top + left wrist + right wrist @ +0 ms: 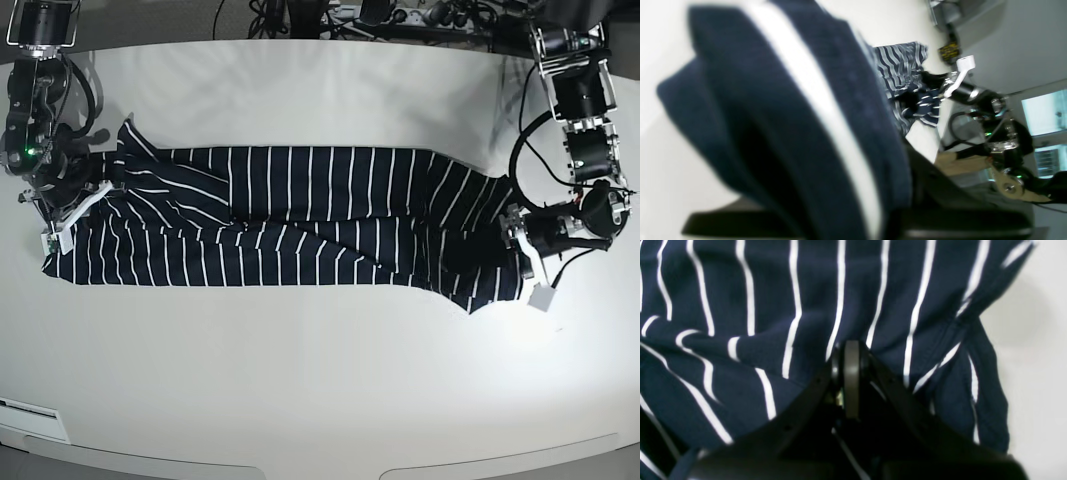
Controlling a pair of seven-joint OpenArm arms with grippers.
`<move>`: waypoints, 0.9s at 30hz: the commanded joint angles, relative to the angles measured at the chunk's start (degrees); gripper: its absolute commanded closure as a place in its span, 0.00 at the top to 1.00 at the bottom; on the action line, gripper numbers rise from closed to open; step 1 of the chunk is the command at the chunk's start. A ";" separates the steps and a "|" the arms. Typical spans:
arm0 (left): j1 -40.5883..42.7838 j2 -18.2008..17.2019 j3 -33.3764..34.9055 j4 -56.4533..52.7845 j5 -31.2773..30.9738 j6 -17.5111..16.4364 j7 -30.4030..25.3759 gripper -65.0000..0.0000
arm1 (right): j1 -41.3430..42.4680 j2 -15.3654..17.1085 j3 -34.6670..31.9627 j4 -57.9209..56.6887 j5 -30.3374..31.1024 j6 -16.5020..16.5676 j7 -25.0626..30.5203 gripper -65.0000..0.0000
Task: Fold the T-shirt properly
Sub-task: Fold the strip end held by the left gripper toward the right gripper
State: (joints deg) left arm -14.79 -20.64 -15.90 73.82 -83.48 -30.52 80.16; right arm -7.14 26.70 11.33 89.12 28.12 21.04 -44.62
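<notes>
The T-shirt, dark navy with thin white stripes, lies stretched in a long folded band across the white table. My left gripper is at the band's right end, shut on the cloth. In the left wrist view a blurred fold of the T-shirt fills the frame between the jaws. My right gripper is at the band's left end. In the right wrist view the right gripper has its fingertips closed on a bunched fold of the T-shirt.
Cables and power strips lie along the table's back edge. Both arm bases stand at the back corners. A white label sits near the table's front left edge.
</notes>
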 commanded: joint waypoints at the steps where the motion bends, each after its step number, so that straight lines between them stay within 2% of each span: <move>1: -1.44 0.79 -0.42 1.05 -1.52 -0.37 -0.16 0.00 | 0.33 0.61 -0.02 1.36 0.81 0.63 -0.68 0.00; 9: -1.44 13.99 -0.39 1.05 -1.52 -0.87 -0.16 0.00 | 0.17 0.61 -0.02 2.69 0.46 0.66 -0.70 0.00; 13: -1.44 19.34 -0.39 1.05 -1.52 -3.17 -0.16 0.00 | 0.17 0.63 -0.02 2.67 0.39 0.68 -1.57 0.00; 16: -1.42 22.95 -0.37 1.05 -1.52 -7.32 -0.16 0.00 | 0.17 0.61 -0.04 2.67 0.46 1.60 -1.55 0.00; 18: -1.42 24.65 0.11 1.05 -1.52 -9.48 -0.16 0.00 | 0.20 0.61 -0.04 2.67 0.63 2.05 -1.53 0.00; 22: -1.40 25.42 2.08 1.05 -1.52 -9.48 -0.20 0.00 | 0.17 0.61 -0.02 2.67 0.59 2.10 -1.73 0.00; 27: -1.09 25.44 3.80 1.05 -0.07 -9.48 -3.80 0.00 | 0.20 0.63 -0.04 2.67 0.61 2.14 -1.73 0.00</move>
State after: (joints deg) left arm -14.61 4.58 -12.32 73.82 -81.93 -39.29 76.93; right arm -7.44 26.48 11.09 90.80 28.12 22.59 -46.13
